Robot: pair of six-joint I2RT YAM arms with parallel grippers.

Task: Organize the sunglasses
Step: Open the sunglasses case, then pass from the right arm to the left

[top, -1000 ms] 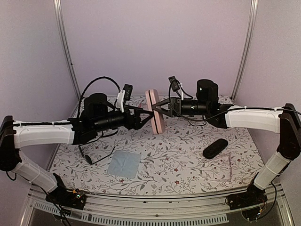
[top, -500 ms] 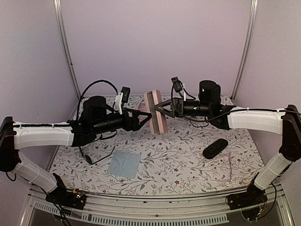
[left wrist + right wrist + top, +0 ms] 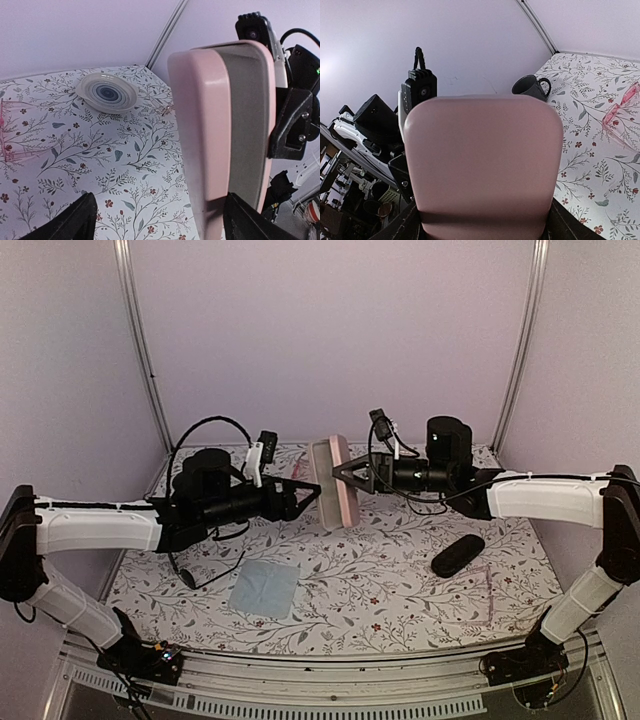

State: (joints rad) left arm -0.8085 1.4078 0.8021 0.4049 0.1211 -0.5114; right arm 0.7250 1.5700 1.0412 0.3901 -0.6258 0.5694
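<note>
Between my two grippers, up above the flowery table (image 3: 400,580), there's one pink glasses case (image 3: 336,485), standing on end and leaning a bit. My right gripper (image 3: 347,474) has it. From that wrist cam the case fills the whole gap between the fingers, so those are clamped on its sides. My left gripper (image 3: 308,492) is pointed at the other face of the case with its fingers (image 3: 75,220) spread wide. The case sits between them, way closer to one finger than the other, and I can't make out any contact. From the left wrist I can see the pink case partly open, with its grey inside showing.

The actual sunglasses (image 3: 190,578) are one pair, thin black wire with dark round lenses, and they're well apart from both grippers. They're lying on the table under my left forearm, back toward my base, just left of one blue-grey cloth (image 3: 265,588).

Other stuff, one of each:
- a black oval hard case (image 3: 458,555), closed, on the table on the near side of my right forearm
- a pale pink clear-lensed pair (image 3: 15,135) lying flat on the far side of the grippers
- a dark grey mug (image 3: 532,86) out beyond my left gripper toward the back wall
- a white dish (image 3: 107,92) with blue-grey rings, beyond my right gripper near the back corner
</note>
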